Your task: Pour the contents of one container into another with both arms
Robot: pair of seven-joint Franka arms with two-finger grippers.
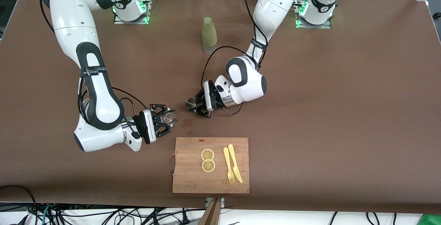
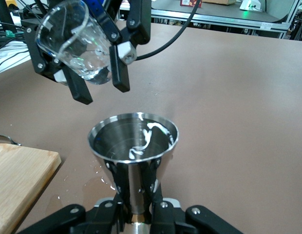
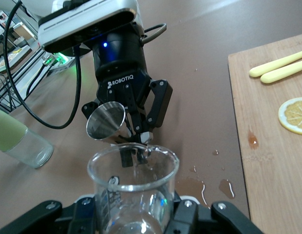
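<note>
Tilt the glass beaker (image 1: 169, 118), clamped in right gripper (image 1: 164, 119) jaws, slowly over the steel cup (image 1: 190, 103) clamped by left gripper (image 1: 201, 103), avoiding spills

The left gripper (image 1: 199, 105) is clamped on a small steel cup (image 2: 133, 141) with its mouth turned toward the clear glass beaker (image 3: 133, 187) gripped by the right gripper (image 1: 164, 120), both low over the table (image 1: 310, 114).
</note>
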